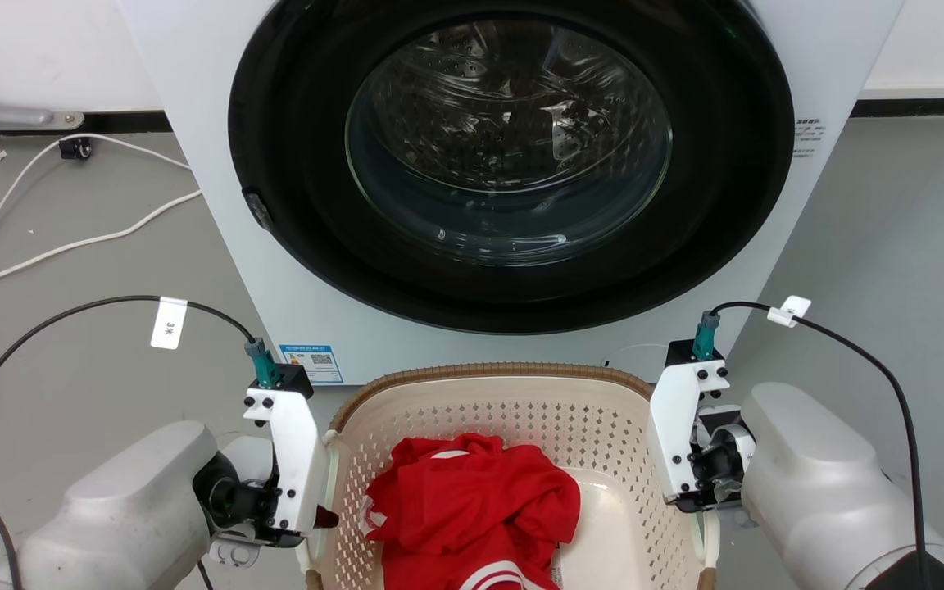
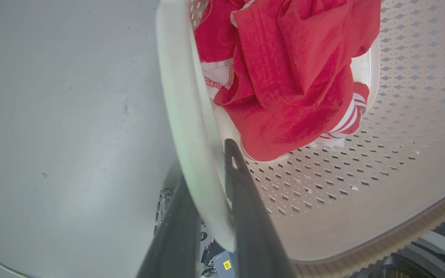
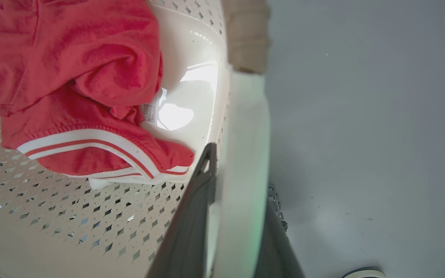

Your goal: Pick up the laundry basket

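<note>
Head view, with both wrist views. The laundry basket (image 1: pixel 488 373) lies on the robot's midline. The washer (image 1: pixel 513 164) stands just beyond the basket's far rim, its round glass door closed. The basket's near end is cut off by the lower frame edge, and its underside is hidden, so whether it rests on the grey floor (image 1: pixel 890 246) or is raised cannot be told.

A crumpled red garment (image 1: pixel 472 500) with white stripes lies inside the basket, covering much of its base. Its form is hard to make out.

The left gripper (image 1: pixel 316 500) stands at the basket's left handle (image 1: pixel 329 459). In the head view its fingers are masked by the white wrist bracket, save for one dark fingertip. The left wrist view shows the left gripper (image 2: pixel 206 170) clenched on that handle (image 2: pixel 184 96), one finger (image 2: pixel 245 200) inside the basket wall (image 2: pixel 361 173) and the other outside, its tip hidden by the handle.

The right gripper (image 1: pixel 697 483) stands at the basket's right handle (image 1: pixel 710 541), which is largely hidden. The right wrist view shows the right gripper (image 3: pixel 240 170) likewise clamped on that handle (image 3: pixel 245 135), one finger (image 3: pixel 195 200) inside the basket beside the garment (image 3: pixel 72 77), the other partly behind the blurred handle.
</note>
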Available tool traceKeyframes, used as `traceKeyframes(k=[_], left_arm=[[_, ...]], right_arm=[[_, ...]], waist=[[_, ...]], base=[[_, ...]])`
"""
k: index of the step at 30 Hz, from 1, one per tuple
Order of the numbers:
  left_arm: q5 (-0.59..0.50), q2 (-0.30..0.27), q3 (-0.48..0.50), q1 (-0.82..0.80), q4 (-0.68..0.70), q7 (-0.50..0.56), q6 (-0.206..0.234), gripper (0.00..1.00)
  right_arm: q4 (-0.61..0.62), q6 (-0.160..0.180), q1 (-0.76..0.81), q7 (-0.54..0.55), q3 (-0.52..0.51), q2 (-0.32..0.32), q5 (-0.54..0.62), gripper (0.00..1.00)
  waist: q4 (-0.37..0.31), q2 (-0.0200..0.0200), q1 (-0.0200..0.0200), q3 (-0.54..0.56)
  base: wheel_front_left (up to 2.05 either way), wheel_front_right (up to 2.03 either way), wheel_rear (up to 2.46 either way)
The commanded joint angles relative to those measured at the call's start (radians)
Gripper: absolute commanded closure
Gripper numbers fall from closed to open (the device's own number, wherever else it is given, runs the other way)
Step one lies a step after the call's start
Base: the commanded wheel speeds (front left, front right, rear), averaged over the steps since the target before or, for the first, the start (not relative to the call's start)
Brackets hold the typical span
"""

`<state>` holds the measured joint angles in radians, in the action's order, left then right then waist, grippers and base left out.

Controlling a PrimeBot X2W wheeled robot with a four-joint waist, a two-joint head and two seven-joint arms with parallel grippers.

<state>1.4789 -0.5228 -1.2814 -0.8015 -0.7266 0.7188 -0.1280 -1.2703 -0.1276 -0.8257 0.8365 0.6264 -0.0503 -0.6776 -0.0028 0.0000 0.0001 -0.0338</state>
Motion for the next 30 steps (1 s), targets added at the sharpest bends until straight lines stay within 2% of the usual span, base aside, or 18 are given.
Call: traceKeyframes(k=[1, 30], left_arm=[[0.0, 0.001, 0.003, -0.004, -0.001, -0.008, -0.005, 1.0], [0.005, 0.007, 0.003, -0.006, -0.019, -0.001, -0.005, 1.0]], right_arm=[[-0.002, -0.006, -0.012, -0.001, 0.009, 0.0, -0.002, 1.0], [-0.012, -0.006, -0.011, -0.014, 0.067, 0.001, -0.065, 1.0]], waist=[[0.0, 0.0, -0.0001, 0.001], [-0.003, 0.0, -0.0001, 0.011]], base=[[0.0, 0.0, 0.0], [0.0, 0.0, 0.0]])
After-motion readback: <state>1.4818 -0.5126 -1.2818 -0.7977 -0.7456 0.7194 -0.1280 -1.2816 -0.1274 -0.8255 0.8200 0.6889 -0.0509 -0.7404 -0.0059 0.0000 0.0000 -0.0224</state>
